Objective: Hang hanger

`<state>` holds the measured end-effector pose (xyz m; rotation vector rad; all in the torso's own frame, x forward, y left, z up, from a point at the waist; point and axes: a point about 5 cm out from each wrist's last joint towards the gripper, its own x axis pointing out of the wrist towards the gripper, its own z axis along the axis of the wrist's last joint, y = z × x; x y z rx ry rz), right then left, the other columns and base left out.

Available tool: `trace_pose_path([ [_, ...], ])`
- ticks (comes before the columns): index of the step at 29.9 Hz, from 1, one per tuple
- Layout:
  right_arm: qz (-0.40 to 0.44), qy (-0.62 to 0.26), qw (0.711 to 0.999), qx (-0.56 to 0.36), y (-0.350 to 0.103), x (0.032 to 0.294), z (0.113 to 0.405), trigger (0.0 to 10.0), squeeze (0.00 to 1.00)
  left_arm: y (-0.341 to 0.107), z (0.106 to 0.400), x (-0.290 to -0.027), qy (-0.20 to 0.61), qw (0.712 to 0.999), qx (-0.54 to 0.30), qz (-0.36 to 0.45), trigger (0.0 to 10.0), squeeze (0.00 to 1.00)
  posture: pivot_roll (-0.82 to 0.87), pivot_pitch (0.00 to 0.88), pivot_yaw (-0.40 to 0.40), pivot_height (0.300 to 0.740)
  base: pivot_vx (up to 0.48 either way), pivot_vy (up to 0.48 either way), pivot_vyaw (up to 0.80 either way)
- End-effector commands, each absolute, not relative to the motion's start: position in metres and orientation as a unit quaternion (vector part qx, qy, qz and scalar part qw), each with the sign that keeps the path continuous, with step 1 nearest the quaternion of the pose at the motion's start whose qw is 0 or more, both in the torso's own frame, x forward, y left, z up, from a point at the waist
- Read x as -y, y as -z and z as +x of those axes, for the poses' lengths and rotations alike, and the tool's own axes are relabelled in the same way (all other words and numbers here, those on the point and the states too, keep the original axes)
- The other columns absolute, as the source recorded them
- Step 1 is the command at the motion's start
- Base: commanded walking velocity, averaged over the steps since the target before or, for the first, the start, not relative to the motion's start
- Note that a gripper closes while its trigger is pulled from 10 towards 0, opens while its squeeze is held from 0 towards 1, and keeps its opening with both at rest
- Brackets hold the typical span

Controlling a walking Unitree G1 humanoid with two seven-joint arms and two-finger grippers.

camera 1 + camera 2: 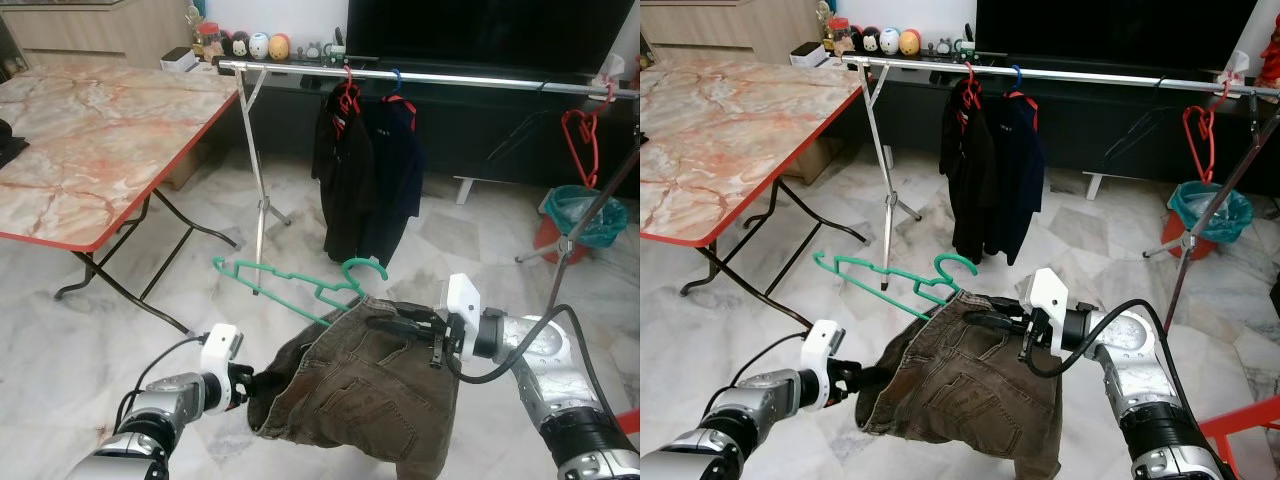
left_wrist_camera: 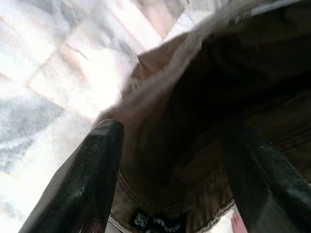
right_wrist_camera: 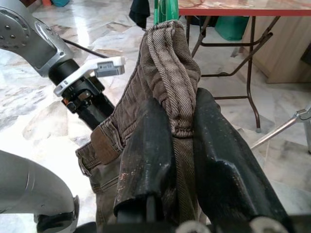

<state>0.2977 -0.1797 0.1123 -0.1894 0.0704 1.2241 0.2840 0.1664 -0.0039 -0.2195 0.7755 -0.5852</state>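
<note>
A metal clothes rail (image 1: 450,78) runs across the room ahead, with a long bare stretch between two dark garments (image 1: 365,170) hanging near its left end and a red hanger (image 1: 580,135) near its right end. A marble-topped folding table (image 1: 90,140) blocks the left side. The rail's legs (image 1: 262,200) and a teal bin (image 1: 585,215) stand on the open marble floor (image 1: 470,240).

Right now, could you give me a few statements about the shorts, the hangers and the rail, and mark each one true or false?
1. The right gripper is shut on the brown shorts. True.
2. The green hanger hangs on the clothes rail. False: it is at the shorts, below the rail.
3. Dark garments hang on the rail. True.
4. The left gripper is idle. False: it holds the shorts' other edge.
5. The red hanger lies on the marble table. False: it hangs near the rail's right end.
</note>
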Motion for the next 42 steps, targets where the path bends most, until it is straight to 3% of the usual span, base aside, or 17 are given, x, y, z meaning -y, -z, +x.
trace_pose_path([
  [1, -0.094, -0.580, 0.809, -0.006, -0.125, 0.179, 0.298, 10.0, 0.00, 0.011, 0.276, -0.169, 0.284, 0.868, -0.394, -0.099, 10.0, 0.00, 0.07, 0.000, -0.004, 0.740, 0.000, 0.000, 0.00],
  [18, -0.097, -0.594, 0.798, 0.008, -0.134, 0.172, 0.300, 10.0, 0.00, 0.025, 0.256, -0.176, 0.329, 0.828, -0.453, -0.028, 10.0, 0.00, 0.07, 0.000, 0.010, 0.740, 0.000, 0.000, 0.00],
  [27, -0.103, -0.604, 0.790, 0.025, -0.144, 0.169, 0.299, 10.0, 0.00, 0.031, 0.250, -0.181, 0.310, 0.826, -0.470, -0.007, 10.0, 0.00, 0.07, 0.000, 0.011, 0.740, 0.000, 0.000, 0.00],
  [42, -0.109, -0.626, 0.770, 0.051, -0.159, 0.157, 0.293, 10.0, 0.00, 0.028, 0.262, -0.189, 0.210, 0.873, -0.440, -0.002, 10.0, 0.00, 0.07, 0.000, 0.013, 0.740, 0.000, 0.000, 0.00],
])
